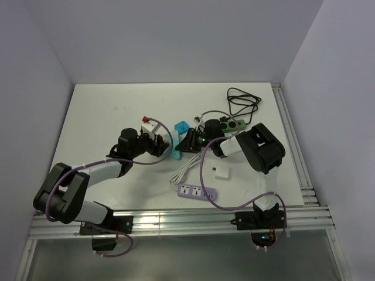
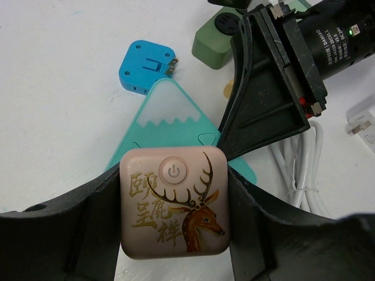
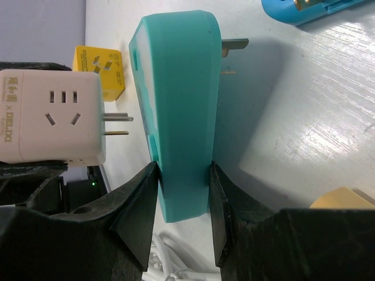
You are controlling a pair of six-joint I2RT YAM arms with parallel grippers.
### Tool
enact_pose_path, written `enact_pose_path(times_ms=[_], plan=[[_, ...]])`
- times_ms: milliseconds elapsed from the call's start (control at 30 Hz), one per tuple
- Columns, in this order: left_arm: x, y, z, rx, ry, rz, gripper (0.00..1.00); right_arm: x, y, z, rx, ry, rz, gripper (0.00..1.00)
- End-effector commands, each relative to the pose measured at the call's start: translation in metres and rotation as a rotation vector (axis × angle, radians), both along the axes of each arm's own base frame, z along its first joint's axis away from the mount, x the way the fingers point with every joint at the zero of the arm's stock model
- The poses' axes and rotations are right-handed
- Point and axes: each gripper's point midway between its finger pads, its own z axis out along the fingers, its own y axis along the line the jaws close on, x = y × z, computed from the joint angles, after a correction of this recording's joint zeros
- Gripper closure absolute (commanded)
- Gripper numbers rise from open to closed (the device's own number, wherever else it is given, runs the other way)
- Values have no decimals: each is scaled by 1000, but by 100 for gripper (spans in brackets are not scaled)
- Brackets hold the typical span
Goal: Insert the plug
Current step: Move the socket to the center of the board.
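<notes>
**Plug and block, each clamped, nearly face to face**

My left hand (image 2: 174, 237) is closed on the pink cube adapter (image 2: 174, 202). One finger presses each flat side, and the deer face with its power button is turned up toward the wrist camera. The right hand (image 3: 184, 193) is closed on the narrow base of the teal block (image 3: 176, 88), which stands up out of the fingers above the surface (image 3: 310, 123).

From the right wrist, the cube sits just to the left of that hand. The cube's prongs (image 3: 117, 124) point at the teal block's flank and are very close to it. I cannot tell whether they touch it. The teal block's own blade (image 3: 234, 43) sticks out the far side, away from the cube.

Both pieces look like hard, light, smooth moulded plastic. I judge they will stay stiff but could twist or slide between the fingers once I push. The thin prongs are the delicate part and would bend if they went in crooked. I would keep my hold on the flat opposite sides, well clear of the prongs and the button. The teal block, held low, may lever over under load.
</notes>
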Motion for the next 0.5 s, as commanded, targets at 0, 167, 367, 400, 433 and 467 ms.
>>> enact_pose_path(times_ms=[0, 167, 367, 400, 433, 467], plan=[[8, -10, 29, -36, -115, -35, 100, -7, -10, -23, -64, 52, -3, 90], [11, -12, 26, -4, -136, -47, 99, -7, -10, -25, -64, 58, -3, 91], [16, -14, 14, 20, -104, -44, 100, -6, -11, -27, -58, 68, -6, 91], [17, -15, 13, 22, -100, -46, 100, -6, -11, -26, -56, 68, -6, 91], [18, -14, 14, 22, -102, -41, 100, -5, -11, -27, -56, 70, -6, 91], [18, -15, 13, 25, -100, -43, 100, -5, -11, -27, -55, 70, -6, 91]])
